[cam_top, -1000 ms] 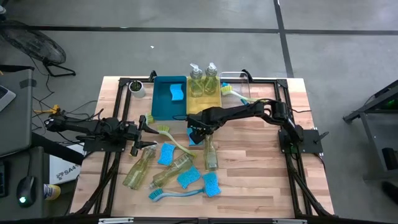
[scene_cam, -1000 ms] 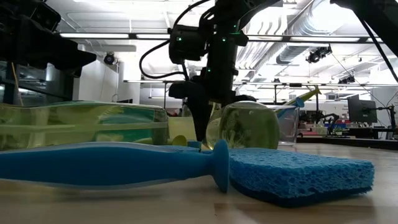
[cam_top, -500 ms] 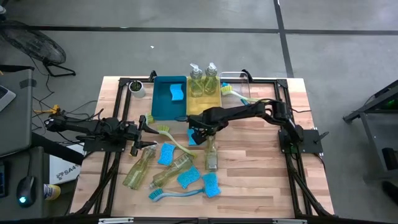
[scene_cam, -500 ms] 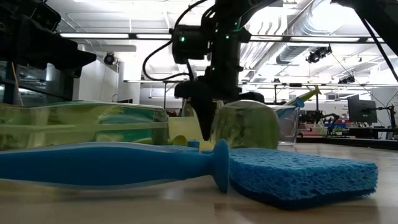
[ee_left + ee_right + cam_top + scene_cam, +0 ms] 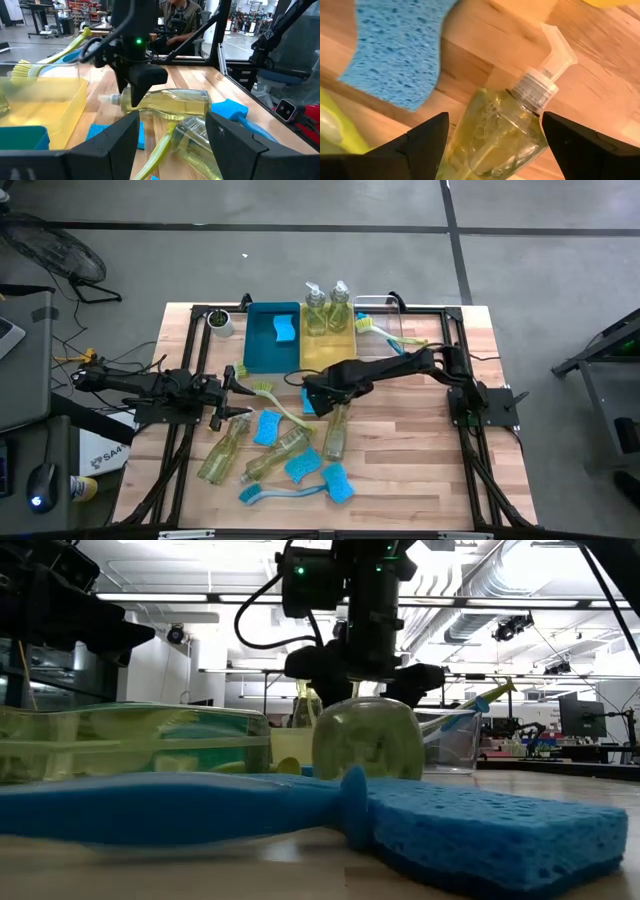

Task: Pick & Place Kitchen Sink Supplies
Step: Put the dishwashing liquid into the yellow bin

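Note:
A clear pump bottle [image 5: 336, 430] of yellowish-green soap lies on its side on the wooden table, pump toward the far edge. My right gripper [image 5: 322, 394] hangs over its pump end, pointing down and open. Its fingers [image 5: 427, 145] stand on either side of the bottle's shoulder [image 5: 495, 130], just below the pump [image 5: 547, 60]. A blue sponge [image 5: 400, 50] lies beside the pump. My left gripper [image 5: 238, 388] waits open at the table's left, level above the table. My right gripper's open fingers stand to either side of the lying bottle's shoulder [image 5: 520, 120], coming from above and lying across the bottle. Whether they touch it, I cannot tell. The bottle lies full length on the table.
At the far edge a teal bin [image 5: 262, 345] holds a sponge, a yellow bin [image 5: 325, 350] holds two upright pump bottles, and a clear container [image 5: 392, 320] holds a brush. More bottles [image 5: 225, 452], sponges [image 5: 267, 427] and a blue brush [image 5: 280, 490] lie near the front. A white cup [image 5: 220, 322] stands far left.
My right gripper has shifted a little toward the table's right, risen slightly and rolled about its own axis, its fingers spreading wider over the bottle. The bottle has swung slightly on the table, its base end sliding toward the left.

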Controlling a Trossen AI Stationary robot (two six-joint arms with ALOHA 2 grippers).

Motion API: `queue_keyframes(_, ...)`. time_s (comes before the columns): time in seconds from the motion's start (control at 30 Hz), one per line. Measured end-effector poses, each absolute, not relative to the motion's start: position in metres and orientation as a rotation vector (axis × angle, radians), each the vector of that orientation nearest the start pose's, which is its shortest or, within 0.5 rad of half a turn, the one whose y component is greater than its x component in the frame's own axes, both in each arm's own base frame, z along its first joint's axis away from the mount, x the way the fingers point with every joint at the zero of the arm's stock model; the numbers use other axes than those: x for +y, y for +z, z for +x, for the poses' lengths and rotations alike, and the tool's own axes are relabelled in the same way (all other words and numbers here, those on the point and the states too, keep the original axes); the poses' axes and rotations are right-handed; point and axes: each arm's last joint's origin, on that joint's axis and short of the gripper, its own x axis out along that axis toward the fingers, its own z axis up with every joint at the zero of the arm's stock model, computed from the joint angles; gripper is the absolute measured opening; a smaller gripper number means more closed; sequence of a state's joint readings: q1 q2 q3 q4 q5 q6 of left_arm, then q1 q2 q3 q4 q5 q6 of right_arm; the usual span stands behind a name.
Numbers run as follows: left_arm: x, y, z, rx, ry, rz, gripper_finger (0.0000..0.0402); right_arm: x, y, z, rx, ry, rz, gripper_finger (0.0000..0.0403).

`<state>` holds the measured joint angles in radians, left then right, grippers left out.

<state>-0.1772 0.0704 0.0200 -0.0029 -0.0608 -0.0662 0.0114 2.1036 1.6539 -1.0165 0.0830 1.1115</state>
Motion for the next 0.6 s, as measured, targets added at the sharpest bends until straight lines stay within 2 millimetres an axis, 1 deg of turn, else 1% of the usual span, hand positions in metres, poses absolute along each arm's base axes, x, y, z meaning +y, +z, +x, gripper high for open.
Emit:
queue_keyframes(0.17,-0.016,0.165,0.1,0.057,-0.115,-0.058,0.0223,0.003,0.182,0.409,1.247,-0.89,0.796,0.0314)
queue_keyframes(0.4,-0.016,0.165,0.1,0.056,-0.115,-0.054,0.0223,-0.017,0.184,0.408,1.244,-0.897,0.746,0.0314)
queue_keyframes(0.5,-0.016,0.165,0.1,0.056,-0.115,-0.055,0.0223,-0.023,0.195,0.401,1.25,-0.92,0.741,0.0314)
queue_keyframes(0.6,-0.016,0.165,0.1,0.057,-0.115,-0.055,0.0223,-0.021,0.211,0.392,1.241,-0.954,0.747,0.0314)
